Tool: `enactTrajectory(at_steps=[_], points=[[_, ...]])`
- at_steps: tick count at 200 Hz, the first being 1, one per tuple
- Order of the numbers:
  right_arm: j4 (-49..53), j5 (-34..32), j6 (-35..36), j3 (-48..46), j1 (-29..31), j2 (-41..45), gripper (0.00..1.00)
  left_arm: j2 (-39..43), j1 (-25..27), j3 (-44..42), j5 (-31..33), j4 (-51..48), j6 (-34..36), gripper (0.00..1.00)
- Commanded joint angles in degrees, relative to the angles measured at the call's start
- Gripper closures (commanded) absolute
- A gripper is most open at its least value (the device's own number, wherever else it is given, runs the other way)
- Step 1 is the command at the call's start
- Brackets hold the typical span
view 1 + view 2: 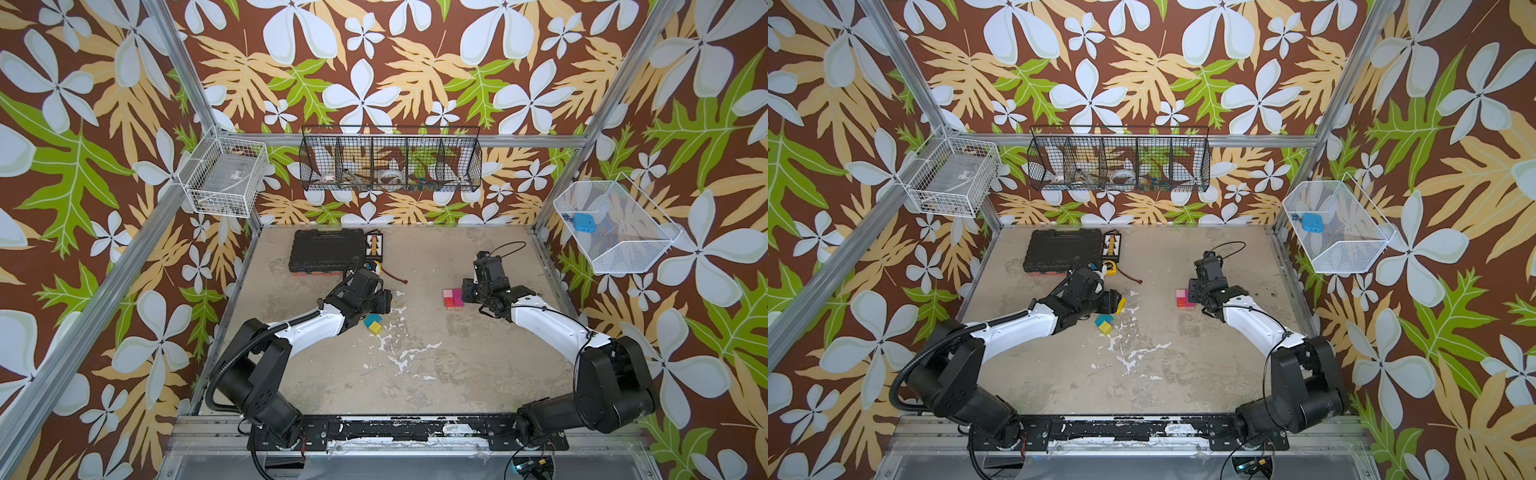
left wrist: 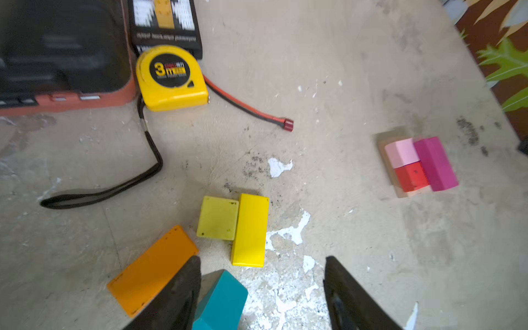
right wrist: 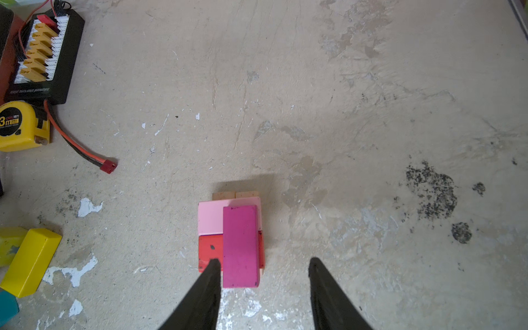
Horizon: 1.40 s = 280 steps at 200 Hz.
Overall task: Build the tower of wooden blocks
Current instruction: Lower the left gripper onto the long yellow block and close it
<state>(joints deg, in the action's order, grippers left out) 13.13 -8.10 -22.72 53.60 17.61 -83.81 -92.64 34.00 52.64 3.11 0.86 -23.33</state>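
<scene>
Tower [image 3: 211,217]: tan base, pink, red, magenta brick [image 3: 241,245] on top.
My right jaws [image 3: 263,260]: apart, empty, flanking the brick's end; I should lift straight off, no nudge.
My left jaws [image 2: 261,257]: apart, empty, well left of tower, beside teal wedge [image 2: 221,300].

- Walls [image 1: 124,124]: brown wallpaper, white blossoms, green leaves.
- Floor [image 1: 436,365]: beige, scuffed, white chips.
- Black wire basket [image 1: 357,158] at 12 o'clock; white wire basket [image 1: 220,203] at 10 o'clock; white mesh basket [image 1: 631,257] at 2 o'clock.
</scene>
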Motion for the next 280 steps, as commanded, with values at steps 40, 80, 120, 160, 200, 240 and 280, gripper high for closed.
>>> enactTrajectory(at_steps=[40,80,120,160,200,240,280], points=[[0.2,-1.7,-0.3,0.2,0.0,-0.1,0.51,-9.4,2.2,6.2,-0.3,-6.0,-1.4,0.48],[0.7,-2.2,-0.1,0.1,0.0,0.0,0.52,-12.8,2.5,8.9,2.0,-7.9,0.9,0.47],[0.3,-2.4,0.0,-1.1,-0.1,1.1,0.50,-16.1,2.5,11.7,3.5,-9.8,2.2,0.42],[0.3,-2.8,0.1,-1.2,0.0,0.7,0.50,-18.9,2.5,13.6,2.1,-10.7,2.9,0.41],[0.9,-2.5,0.2,-0.3,0.0,-0.3,0.51,-21.2,2.5,15.7,1.9,-12.0,2.4,0.52],[0.6,-2.1,0.2,-0.3,0.0,-0.7,0.51,-21.0,2.5,15.8,3.0,-13.1,1.7,0.70],[0.8,-2.2,0.3,-0.6,0.0,-0.3,0.51,-19.8,2.5,15.5,4.7,-13.7,0.9,0.71]])
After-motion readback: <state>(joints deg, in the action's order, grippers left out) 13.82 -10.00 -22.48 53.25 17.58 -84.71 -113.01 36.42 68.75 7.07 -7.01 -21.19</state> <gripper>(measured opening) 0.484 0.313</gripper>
